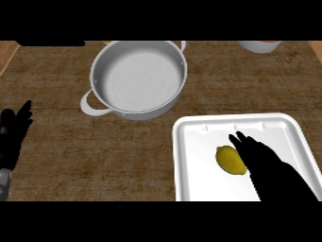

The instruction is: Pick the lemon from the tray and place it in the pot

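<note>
Yellow oval lemon [229, 160] touches right hand [271, 170] on white tray [184, 156].

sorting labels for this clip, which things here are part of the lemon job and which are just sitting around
Part of the job:
lemon, on the tray
white tray
metal pot, nothing in it
right hand, fingers straight, over the tray beside the lemon

Just there:
left hand, open, resting at the view's left edge
pale object at the top edge, cut off
dark object at the top left
</note>
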{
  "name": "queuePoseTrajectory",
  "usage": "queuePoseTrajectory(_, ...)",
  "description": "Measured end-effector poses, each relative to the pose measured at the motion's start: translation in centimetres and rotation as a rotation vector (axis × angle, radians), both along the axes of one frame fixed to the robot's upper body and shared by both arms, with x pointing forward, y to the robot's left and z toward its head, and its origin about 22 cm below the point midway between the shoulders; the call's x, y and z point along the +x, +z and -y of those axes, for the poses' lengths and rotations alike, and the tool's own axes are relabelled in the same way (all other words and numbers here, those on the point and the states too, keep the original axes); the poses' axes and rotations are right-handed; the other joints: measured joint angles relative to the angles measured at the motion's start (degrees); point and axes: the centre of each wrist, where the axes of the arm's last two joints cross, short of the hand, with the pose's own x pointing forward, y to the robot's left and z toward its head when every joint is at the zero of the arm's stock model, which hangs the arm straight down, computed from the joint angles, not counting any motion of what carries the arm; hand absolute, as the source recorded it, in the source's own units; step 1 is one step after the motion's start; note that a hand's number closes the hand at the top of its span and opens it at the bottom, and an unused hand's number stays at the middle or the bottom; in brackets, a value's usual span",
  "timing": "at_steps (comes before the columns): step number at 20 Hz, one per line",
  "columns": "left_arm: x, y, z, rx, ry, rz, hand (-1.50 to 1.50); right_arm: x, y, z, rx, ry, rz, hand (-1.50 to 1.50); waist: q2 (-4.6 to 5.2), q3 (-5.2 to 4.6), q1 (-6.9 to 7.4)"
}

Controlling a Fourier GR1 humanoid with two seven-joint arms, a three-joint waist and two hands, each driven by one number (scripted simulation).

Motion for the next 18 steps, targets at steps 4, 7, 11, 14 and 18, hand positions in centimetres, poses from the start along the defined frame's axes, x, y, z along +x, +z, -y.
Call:
queuePoseTrajectory(4,0.4,0.1,0.2,-0.004,-0.001,0.004,0.0,1.1,-1.2,-0.5,-0.02,-0.013,-0.026,-1.5,0.0,0.03,-0.11)
queuePoseTrajectory(7,0.4,0.4,0.4,-0.002,-0.001,0.005,0.0,1.7,-2.1,-0.7,-0.039,-0.028,-0.044,-1.5,-0.01,0.05,-0.12)
queuePoseTrajectory(11,0.9,0.6,0.5,-0.003,0.007,0.006,0.0,2.9,-4.0,-0.6,-0.063,-0.047,-0.069,-1.5,0.01,0.06,-0.18)
queuePoseTrajectory(14,0.9,0.7,0.5,-0.004,0.004,-0.003,0.0,3.9,-5.0,-0.9,-0.068,-0.05,-0.063,-1.5,0.01,0.07,-0.16)
queuePoseTrajectory(18,0.4,0.5,1.0,-0.002,0.005,0.002,0.0,4.5,-5.7,-0.6,-0.076,-0.056,-0.054,-1.5,-0.01,0.07,-0.16)
